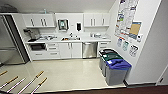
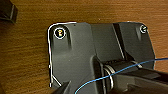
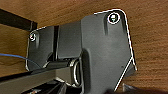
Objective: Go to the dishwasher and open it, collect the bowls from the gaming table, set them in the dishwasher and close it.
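Office break-room kitchen

White cabinets (image 1: 38, 20), a counter (image 1: 82, 40) with a sink (image 1: 70, 38), a steel dishwasher (image 1: 89, 49) and fridge (image 1: 8, 40), sorting bins (image 1: 113, 66), and notices (image 1: 127, 17) on the wall mark it.

Bright, even kitchen light; all views soft.
Glare on pale floor (image 1: 67, 72); wall (image 1: 152, 45) lines bow at edges; wrist views dimmer, blurred.

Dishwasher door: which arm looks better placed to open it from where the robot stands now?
Left, tentatively. The dishwasher sits slightly right of centre, but the bins crowd the floor to its right, leaving open floor on its left. It is still far off, so this could change.
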